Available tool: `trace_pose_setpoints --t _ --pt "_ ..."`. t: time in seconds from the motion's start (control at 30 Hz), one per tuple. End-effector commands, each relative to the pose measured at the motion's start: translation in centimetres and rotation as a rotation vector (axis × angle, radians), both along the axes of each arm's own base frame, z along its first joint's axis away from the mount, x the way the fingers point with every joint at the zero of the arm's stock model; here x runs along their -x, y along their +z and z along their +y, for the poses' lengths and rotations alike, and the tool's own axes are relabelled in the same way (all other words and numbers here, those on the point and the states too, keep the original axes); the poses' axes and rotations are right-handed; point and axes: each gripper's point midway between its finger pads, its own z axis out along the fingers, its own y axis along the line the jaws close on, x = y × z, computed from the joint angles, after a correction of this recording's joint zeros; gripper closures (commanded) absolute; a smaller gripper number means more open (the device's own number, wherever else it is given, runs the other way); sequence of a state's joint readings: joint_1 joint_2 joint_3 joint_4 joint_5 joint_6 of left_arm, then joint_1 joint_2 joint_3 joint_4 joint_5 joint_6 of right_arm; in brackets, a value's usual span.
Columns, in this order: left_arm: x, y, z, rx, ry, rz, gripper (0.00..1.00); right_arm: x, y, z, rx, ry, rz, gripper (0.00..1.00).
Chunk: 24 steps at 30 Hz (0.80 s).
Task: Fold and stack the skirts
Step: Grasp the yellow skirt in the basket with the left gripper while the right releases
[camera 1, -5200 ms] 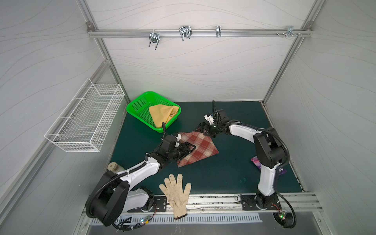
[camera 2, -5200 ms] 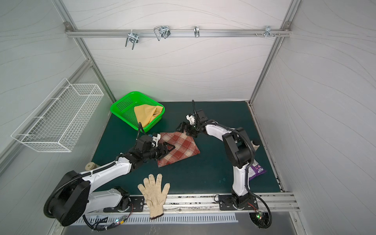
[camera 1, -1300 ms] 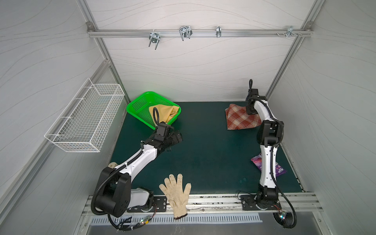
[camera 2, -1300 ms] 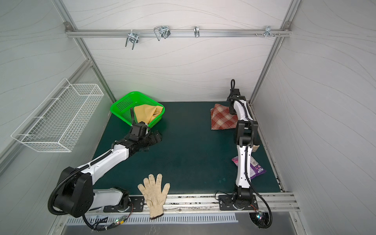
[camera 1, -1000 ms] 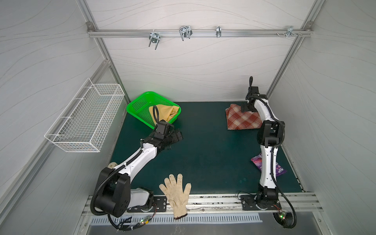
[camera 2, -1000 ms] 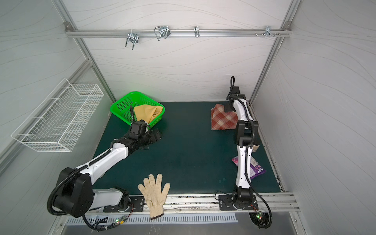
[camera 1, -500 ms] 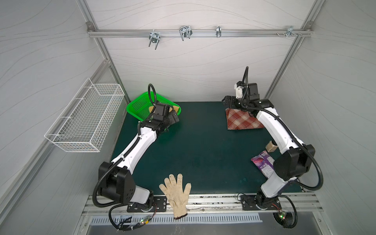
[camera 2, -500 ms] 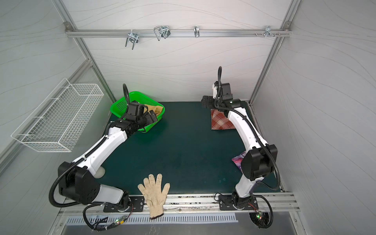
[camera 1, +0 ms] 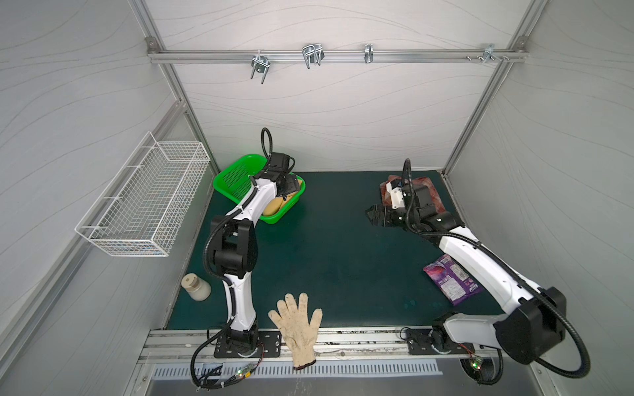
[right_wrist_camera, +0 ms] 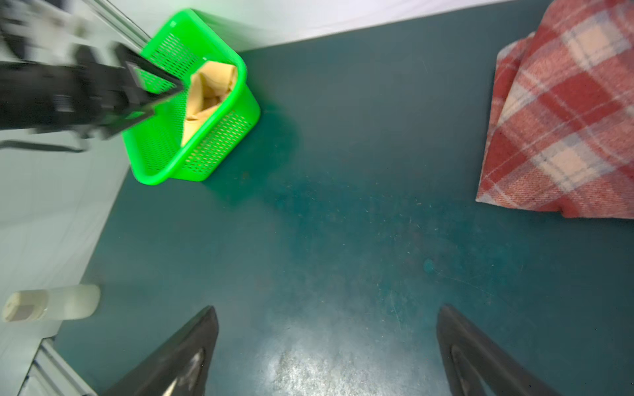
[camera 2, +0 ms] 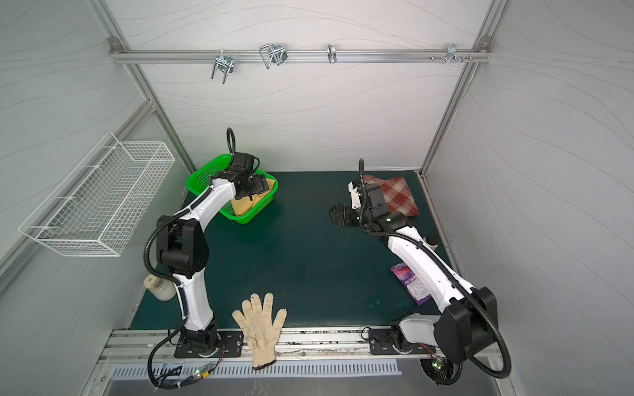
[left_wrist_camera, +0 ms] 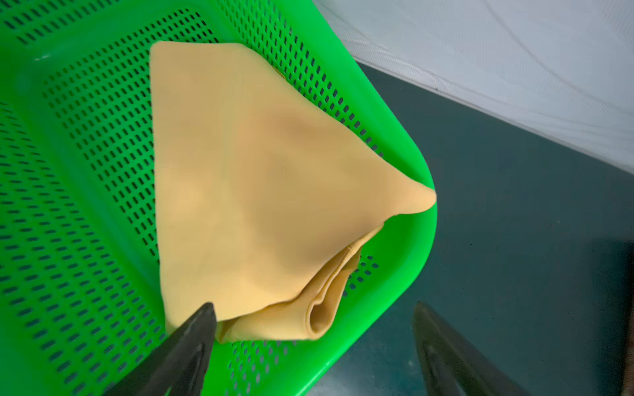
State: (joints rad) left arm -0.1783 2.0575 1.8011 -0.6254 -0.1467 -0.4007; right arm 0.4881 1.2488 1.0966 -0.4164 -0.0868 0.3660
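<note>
On my table (camera 1: 326,257), the plaid skirt (camera 2: 398,195) lies folded at the far right corner; the green basket (camera 1: 233,176) at the far left corner holds the mustard skirt (left_wrist_camera: 257,178). My left gripper (left_wrist_camera: 314,305) hovers wide over that skirt, my right gripper (right_wrist_camera: 327,308) wide over bare table.

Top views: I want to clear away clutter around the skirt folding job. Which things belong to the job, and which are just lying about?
Belongs to the job:
- plaid skirt, back right
- mustard-yellow skirt, lying in the green basket

Just lying about:
- knitted glove, front edge
- purple packet, right side
- small white bottle, left edge
- wire basket on the left wall
</note>
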Motion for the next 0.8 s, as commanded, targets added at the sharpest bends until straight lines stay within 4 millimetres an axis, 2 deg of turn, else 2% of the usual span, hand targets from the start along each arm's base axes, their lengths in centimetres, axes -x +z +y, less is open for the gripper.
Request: trace_pose_setpoints --t 0.0,0.17,0.37,0.43,0.5,0.67,0.77 --pt "-1.0 -0.2 0.2 -0.047 -0.039 0.021 0.11 0.7 0.0 0.4 -0.018 0.018 -0.009 0.01" --pt "-2.3 -1.8 1.6 -0.162 -0.041 0.066 0.12 1.8 -0.7 0.7 -0.019 0.035 0.005 0.01" --pt "-3.2 -3.5 3.0 -0.281 -0.055 0.121 0.2 2.4 -1.2 0.9 -0.033 0.037 0.016 0.01" --pt "-3.6 -3.6 3.1 -0.293 -0.063 0.116 0.29 2.6 -1.4 1.1 -0.031 0.042 0.021 0.01" --pt "-3.9 -3.5 3.3 -0.311 -0.071 0.112 0.43 2.8 -1.6 1.2 -0.03 0.044 0.029 0.01" --pt "-4.5 -2.3 3.4 -0.326 -0.079 0.095 0.85 3.3 -1.9 1.4 -0.02 0.048 0.025 0.01" --pt "-4.4 -0.3 3.3 -0.313 -0.078 0.058 0.97 3.5 -2.2 1.4 -0.019 0.049 0.029 0.01"
